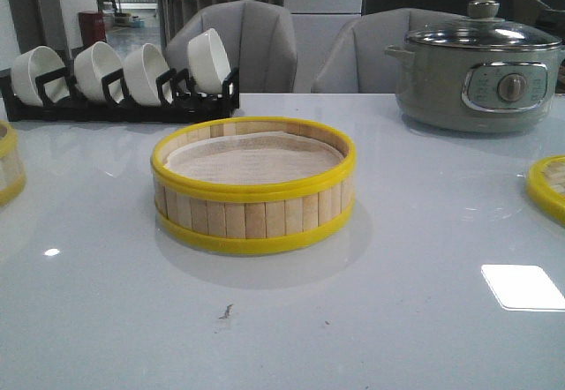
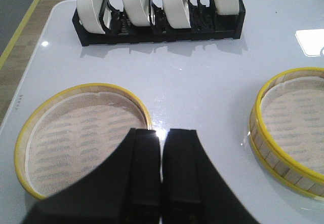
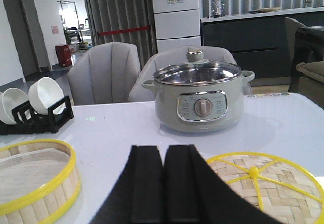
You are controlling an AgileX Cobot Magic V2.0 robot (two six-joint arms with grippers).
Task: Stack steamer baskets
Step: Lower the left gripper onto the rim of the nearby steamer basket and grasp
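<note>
One steamer basket [image 1: 253, 187] with yellow rims and a white liner stands in the middle of the table. A second steamer basket [image 1: 7, 165] shows only partly at the left edge. In the left wrist view that basket [image 2: 76, 127] lies just below and beside my left gripper [image 2: 162, 131], which is shut and empty; the middle basket [image 2: 293, 127] is off to the side. My right gripper [image 3: 164, 148] is shut and empty, hovering between the middle basket [image 3: 30, 183] and the woven lid [image 3: 268, 183]. The lid [image 1: 549, 187] peeks in at the right edge. Neither gripper shows in the front view.
A black rack with white bowls [image 1: 124, 77] stands at the back left. A grey electric pot [image 1: 481, 72] with a glass lid sits at the back right. Grey chairs [image 1: 243, 46] stand behind the table.
</note>
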